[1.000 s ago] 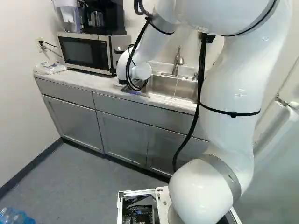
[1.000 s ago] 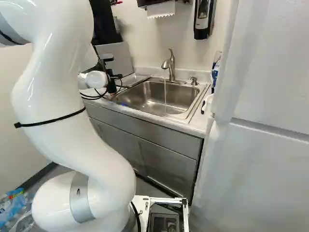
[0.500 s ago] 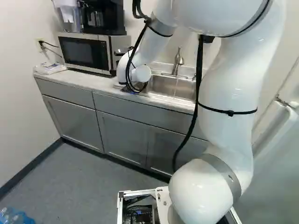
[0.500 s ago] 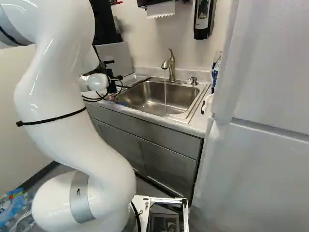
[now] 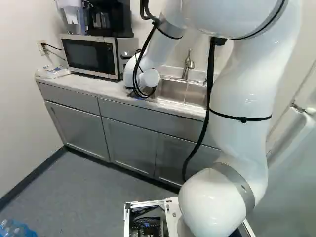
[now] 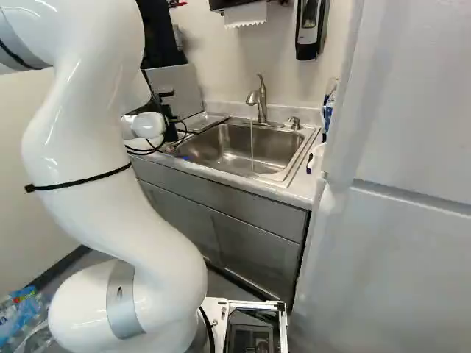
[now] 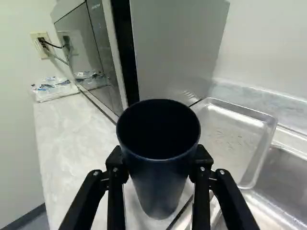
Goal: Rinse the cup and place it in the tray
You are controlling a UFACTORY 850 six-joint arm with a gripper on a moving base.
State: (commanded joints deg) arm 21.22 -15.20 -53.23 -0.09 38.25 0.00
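Note:
The gripper [image 6: 172, 132] shows in part at the left end of the sink in the right base view. In the wrist view the gripper [image 7: 160, 167] is shut on the dark blue cup [image 7: 160, 184], one finger against each side. The cup is upright with its empty-looking mouth towards the camera, over the counter's edge beside the sink; whether its base touches the counter is unclear. Just beyond it lies the shallow metal tray [image 7: 232, 136], with small marks or drops on it. Water runs from the faucet [image 6: 261, 103] into the sink [image 6: 239, 151].
The microwave [image 5: 91, 55] stands on the counter [image 7: 72, 143], close behind the cup. A plastic package [image 7: 53, 89] lies at the counter's far end, by the wall outlet. A white fridge-like door [image 6: 397, 220] rises right of the sink, and a soap dispenser [image 6: 310, 29] hangs above.
Compared with a second ago, the upper arm and wrist have shifted slightly; over the last half second they look almost still. The base has not moved, and the water keeps running.

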